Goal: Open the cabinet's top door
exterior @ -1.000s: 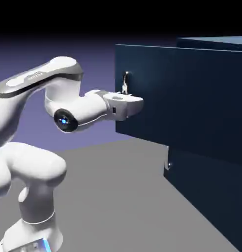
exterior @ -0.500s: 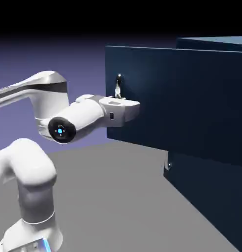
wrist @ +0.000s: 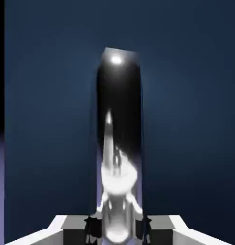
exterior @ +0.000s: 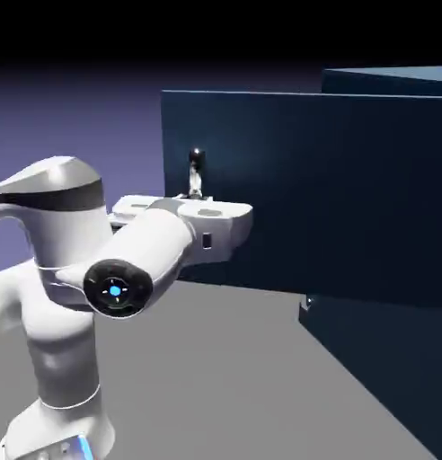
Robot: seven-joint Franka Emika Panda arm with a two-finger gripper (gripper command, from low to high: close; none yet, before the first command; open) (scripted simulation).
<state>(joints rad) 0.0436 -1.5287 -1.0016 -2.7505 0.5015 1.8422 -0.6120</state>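
Blue-violet backdrop is glowing beyond the white two-finger gripper (wrist: 117, 230), whose fingers are clamping the silver vertical bar handle (wrist: 118, 184); just ahead of the hand, the flat navy top door (exterior: 287, 189) is standing swung out. Opening seems well underway, calling for more outward arcing.

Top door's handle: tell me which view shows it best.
The hand view does: the top door's handle fills its middle, large, running down between the end effector's fingertips. The exterior view shows it small, its upper part above the hand.
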